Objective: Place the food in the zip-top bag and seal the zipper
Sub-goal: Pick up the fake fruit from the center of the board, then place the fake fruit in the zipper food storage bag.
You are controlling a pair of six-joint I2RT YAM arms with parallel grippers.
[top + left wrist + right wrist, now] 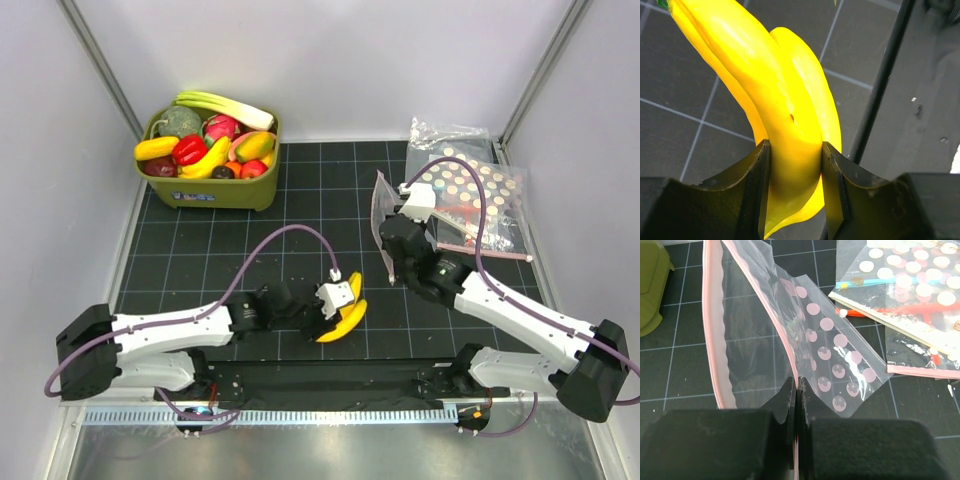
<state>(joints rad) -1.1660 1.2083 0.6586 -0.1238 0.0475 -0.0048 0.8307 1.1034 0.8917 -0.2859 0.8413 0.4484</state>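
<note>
While left claw point(795, 146) clamps banana point(785, 90), right claw point(796, 384) pinches bag point(750, 340) edge

Plain pale grey walls point(330, 60) close in the back and both sides, with slanting metal posts point(98, 62) at the rear corners. The table carries a black mat point(300, 200) ruled in a thin white grid, evenly lit. Along its near edge a white slotted strip point(300, 415) runs above bare brushed metal point(320, 455).
</note>
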